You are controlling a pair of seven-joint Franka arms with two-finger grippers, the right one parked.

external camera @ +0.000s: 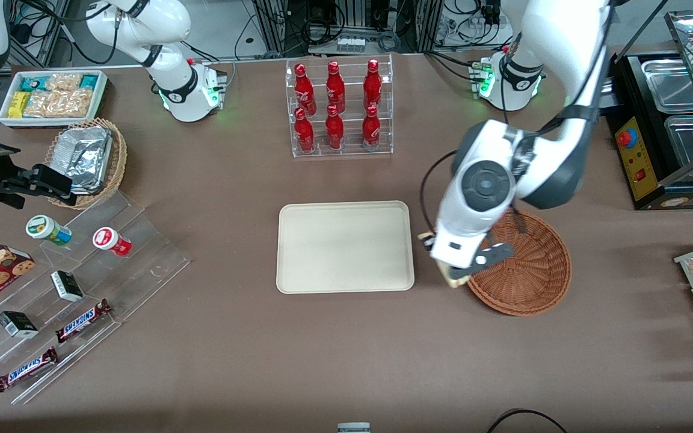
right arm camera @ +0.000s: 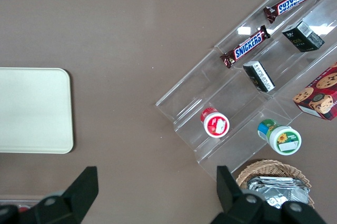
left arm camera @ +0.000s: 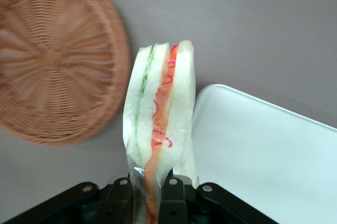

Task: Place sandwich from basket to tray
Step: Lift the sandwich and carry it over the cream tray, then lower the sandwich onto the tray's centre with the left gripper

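Note:
My left gripper [left arm camera: 147, 192] is shut on the sandwich [left arm camera: 160, 129], a wrapped wedge of white bread with red, pink and green filling. It hangs above the bare table between the basket and the tray. In the front view the gripper [external camera: 452, 273] is mostly hidden under the wrist, and only a corner of the sandwich [external camera: 453, 280] shows below it. The reddish-brown wicker basket [external camera: 530, 270] has nothing showing in it; the same basket [left arm camera: 52, 60] appears in the left wrist view. The cream tray [external camera: 345, 246] lies flat and bare, and a corner of the tray [left arm camera: 263, 150] lies beside the sandwich.
A clear rack of red bottles [external camera: 337, 108] stands farther from the front camera than the tray. Toward the parked arm's end lie a tan basket of foil trays [external camera: 88, 159], a white snack bin [external camera: 52, 96] and an acrylic stand with snacks [external camera: 70, 300]. A black warmer [external camera: 665, 126] stands at the working arm's end.

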